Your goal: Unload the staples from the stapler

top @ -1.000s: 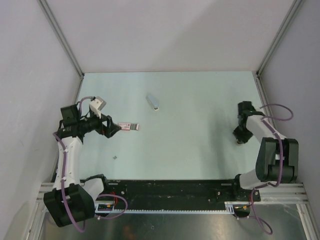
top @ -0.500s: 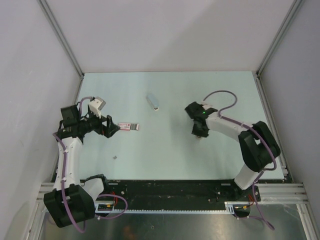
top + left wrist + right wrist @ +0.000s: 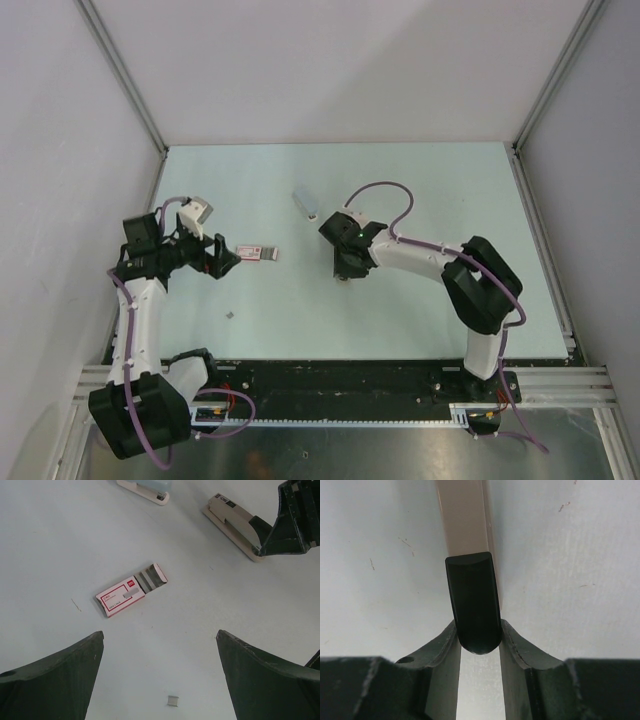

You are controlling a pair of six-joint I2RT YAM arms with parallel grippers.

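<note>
Jutting straight out from the right gripper [image 3: 479, 630], the stapler [image 3: 465, 525] is a beige bar with a black, rounded end, and the two fingers are closed on that black end from either side. The right wrist view cuts off its far end at the top edge. In the left wrist view the stapler [image 3: 231, 520] lies low over the pale table [image 3: 420, 180], its dark end swallowed by the right gripper [image 3: 272, 535]; whether it rests on the surface I cannot tell. From above, the right gripper [image 3: 345, 268] hides it almost wholly, near the middle of the table.

A pink-and-white staple box [image 3: 125, 596] lies flat to the left of it, its drawer slid partly out with grey staples showing. The left gripper [image 3: 160, 640] hangs above it with fingers spread wide, holding nothing. A pale blue stapler [image 3: 147, 486] is cropped by the frame's top edge, and a tiny loose staple piece [image 3: 172, 700] lies near the left fingers.
</note>
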